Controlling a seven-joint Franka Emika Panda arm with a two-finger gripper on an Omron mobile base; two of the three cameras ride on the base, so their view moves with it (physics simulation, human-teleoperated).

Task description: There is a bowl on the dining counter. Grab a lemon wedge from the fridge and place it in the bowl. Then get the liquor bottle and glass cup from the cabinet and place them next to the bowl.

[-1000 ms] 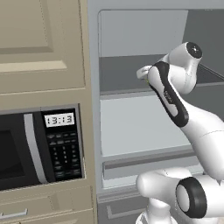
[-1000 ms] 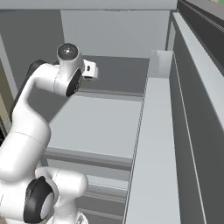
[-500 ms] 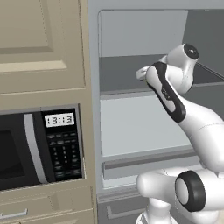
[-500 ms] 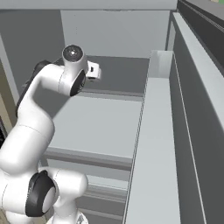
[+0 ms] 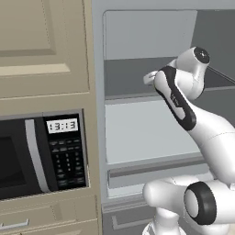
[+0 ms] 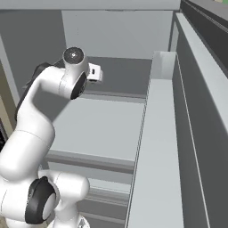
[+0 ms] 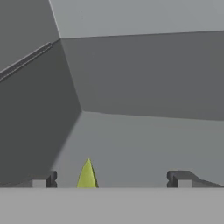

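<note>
Hand view is showing the gripper (image 7: 111, 179) reaching into the fridge (image 5: 137, 133) with jaws standing wide apart; the lemon wedge (image 7: 87, 175) is lying on the shelf nearer one fingertip, so closing off-centre is risking knocking it aside.

The fridge (image 5: 137, 133) stands open, with pale grey shelves inside. The white arm (image 5: 183, 110) rises from the lower right and bends toward the upper shelf, its hand end partly visible. To the left, a black microwave (image 5: 41, 156) sits in beige cabinetry (image 5: 46, 50); its clock reads 13:13.
</note>
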